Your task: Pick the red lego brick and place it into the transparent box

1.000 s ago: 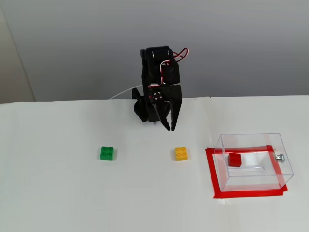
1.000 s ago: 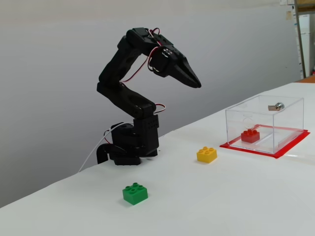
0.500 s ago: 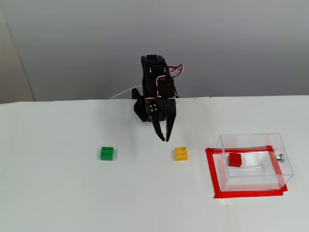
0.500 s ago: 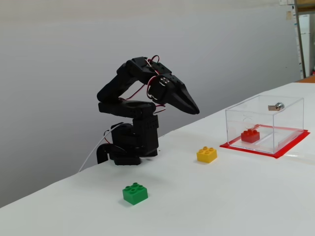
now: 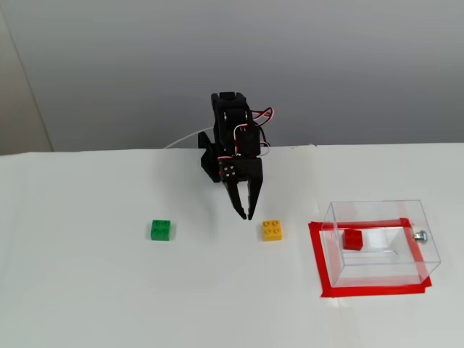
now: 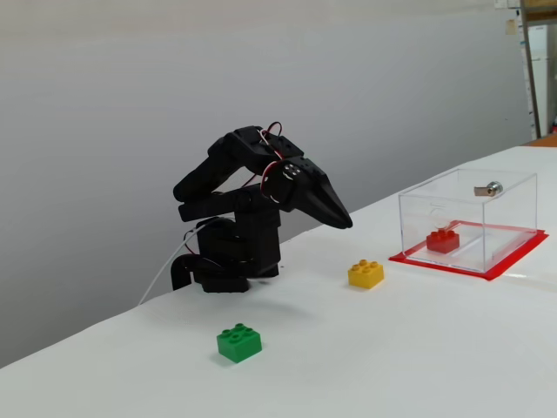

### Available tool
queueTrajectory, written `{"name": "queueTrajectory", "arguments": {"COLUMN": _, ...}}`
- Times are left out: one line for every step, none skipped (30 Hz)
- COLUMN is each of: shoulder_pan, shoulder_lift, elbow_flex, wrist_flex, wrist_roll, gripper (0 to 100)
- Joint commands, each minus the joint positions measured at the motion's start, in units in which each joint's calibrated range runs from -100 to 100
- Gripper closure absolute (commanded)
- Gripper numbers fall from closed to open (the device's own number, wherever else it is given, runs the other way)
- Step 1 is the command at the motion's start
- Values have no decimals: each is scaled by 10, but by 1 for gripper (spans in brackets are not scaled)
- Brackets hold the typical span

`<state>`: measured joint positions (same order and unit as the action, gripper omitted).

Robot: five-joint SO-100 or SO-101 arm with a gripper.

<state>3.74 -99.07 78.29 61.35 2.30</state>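
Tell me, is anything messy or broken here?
Nothing stands out. The red lego brick sits flat inside the transparent box, the green brick and yellow brick lie upright on the table, and the gripper holds nothing.

Seen in a fixed view from the table's near side: green brick (image 5: 161, 230) at left, yellow brick (image 5: 272, 230) in the middle, transparent box (image 5: 379, 241) at right with the red lego brick (image 5: 353, 239) inside. Gripper (image 5: 246, 214) above the table, just left of and behind the yellow brick.
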Motion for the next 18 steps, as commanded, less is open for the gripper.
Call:
{"name": "queueTrajectory", "arguments": {"shoulder_pan": 4, "shoulder_lift": -7, "elbow_flex": 15, "wrist_flex": -8, "wrist_roll": -14, "gripper": 98}}
{"name": "queueTrajectory", "arguments": {"shoulder_pan": 4, "shoulder_lift": -7, "elbow_flex": 21, "wrist_flex": -8, "wrist_roll": -23, "gripper": 98}}
{"name": "queueTrajectory", "arguments": {"shoulder_pan": 4, "shoulder_lift": -7, "elbow_flex": 25, "wrist_flex": -8, "wrist_roll": -31, "gripper": 98}}
{"name": "queueTrajectory", "arguments": {"shoulder_pan": 4, "shoulder_lift": -7, "elbow_flex": 30, "wrist_flex": -8, "wrist_roll": -39, "gripper": 98}}
{"name": "queueTrajectory", "arguments": {"shoulder_pan": 4, "shoulder_lift": -7, "elbow_flex": 34, "wrist_flex": -8, "wrist_roll": -45, "gripper": 98}}
{"name": "queueTrajectory", "arguments": {"shoulder_pan": 4, "shoulder_lift": -7, "elbow_flex": 40, "wrist_flex": -10, "wrist_roll": -50, "gripper": 98}}
{"name": "queueTrajectory", "arguments": {"shoulder_pan": 4, "shoulder_lift": -7, "elbow_flex": 50, "wrist_flex": -19, "wrist_roll": -55, "gripper": 98}}
{"name": "queueTrajectory", "arguments": {"shoulder_pan": 4, "shoulder_lift": -7, "elbow_flex": 60, "wrist_flex": -30, "wrist_roll": -57, "gripper": 98}}
{"name": "queueTrajectory", "arguments": {"shoulder_pan": 4, "shoulder_lift": -7, "elbow_flex": 72, "wrist_flex": -41, "wrist_roll": -58, "gripper": 98}}
{"name": "queueTrajectory", "arguments": {"shoulder_pan": 4, "shoulder_lift": -7, "elbow_flex": 84, "wrist_flex": -54, "wrist_roll": -57, "gripper": 98}}
{"name": "queueTrajectory", "arguments": {"shoulder_pan": 4, "shoulder_lift": -7, "elbow_flex": 95, "wrist_flex": -65, "wrist_roll": -57, "gripper": 98}}
{"name": "queueTrajectory", "arguments": {"shoulder_pan": 4, "shoulder_lift": -7, "elbow_flex": 107, "wrist_flex": -76, "wrist_roll": -56, "gripper": 98}}
{"name": "queueTrajectory", "arguments": {"shoulder_pan": 4, "shoulder_lift": -7, "elbow_flex": 117, "wrist_flex": -86, "wrist_roll": -56, "gripper": 98}}
{"name": "queueTrajectory", "arguments": {"shoulder_pan": 4, "shoulder_lift": -7, "elbow_flex": 126, "wrist_flex": -95, "wrist_roll": -55, "gripper": 98}}
{"name": "queueTrajectory", "arguments": {"shoulder_pan": 4, "shoulder_lift": -7, "elbow_flex": 135, "wrist_flex": -104, "wrist_roll": -55, "gripper": 98}}
{"name": "queueTrajectory", "arguments": {"shoulder_pan": 4, "shoulder_lift": -7, "elbow_flex": 144, "wrist_flex": -112, "wrist_roll": -55, "gripper": 98}}
{"name": "queueTrajectory", "arguments": {"shoulder_pan": 4, "shoulder_lift": -7, "elbow_flex": 153, "wrist_flex": -122, "wrist_roll": -54, "gripper": 98}}
{"name": "queueTrajectory", "arguments": {"shoulder_pan": 4, "shoulder_lift": -7, "elbow_flex": 162, "wrist_flex": -131, "wrist_roll": -54, "gripper": 98}}
